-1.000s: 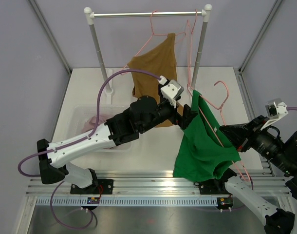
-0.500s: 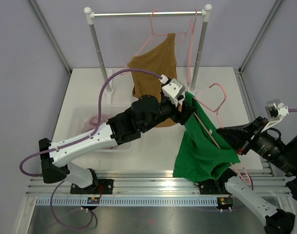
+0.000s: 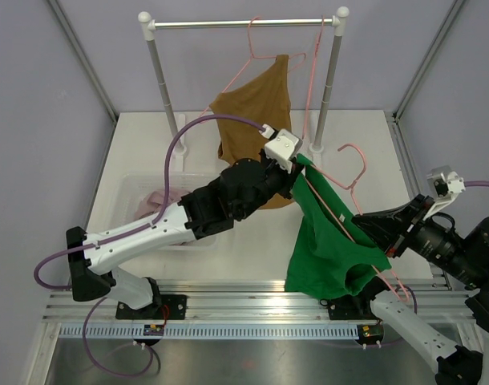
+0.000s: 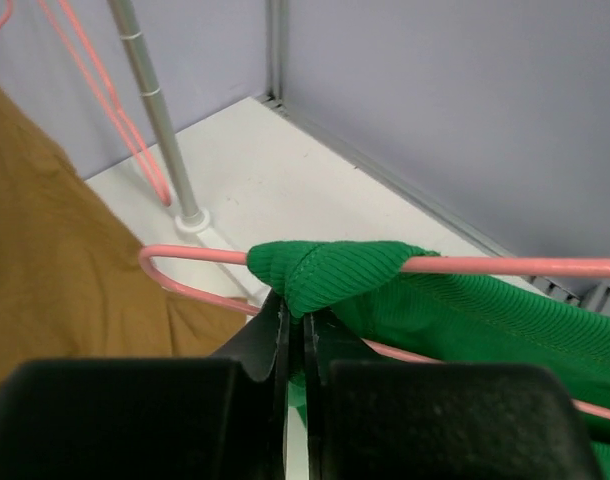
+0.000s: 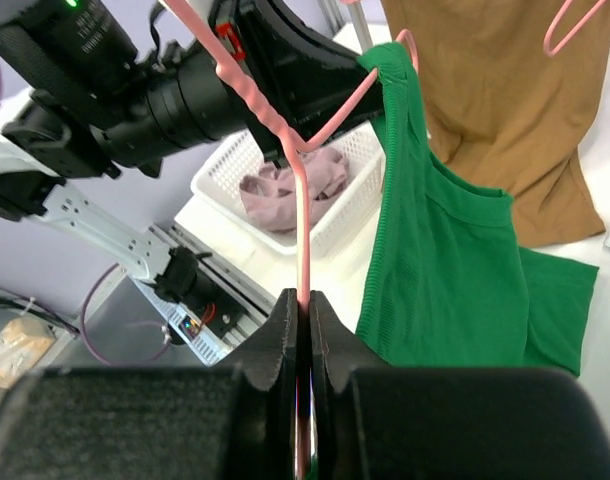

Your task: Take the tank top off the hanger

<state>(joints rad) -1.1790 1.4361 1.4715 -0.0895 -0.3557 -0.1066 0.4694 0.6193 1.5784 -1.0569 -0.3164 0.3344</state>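
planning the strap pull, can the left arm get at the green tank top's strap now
Likely yes: the left end effector is shut on the green ribbed tank top's strap where it wraps the pink wire hanger.

No text, label, brand or number can be read anywhere.

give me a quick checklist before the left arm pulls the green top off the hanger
1. Left gripper shut on the strap of the green tank top: ok.
2. Right gripper shut on the pink hanger: ok.
3. Strap already off the hanger arm: not ok, it wraps over the wire.
4. Far strap free of the hanger: cannot tell, folds hide it.
5. Brown tank top apart from the gripped strap: ok.
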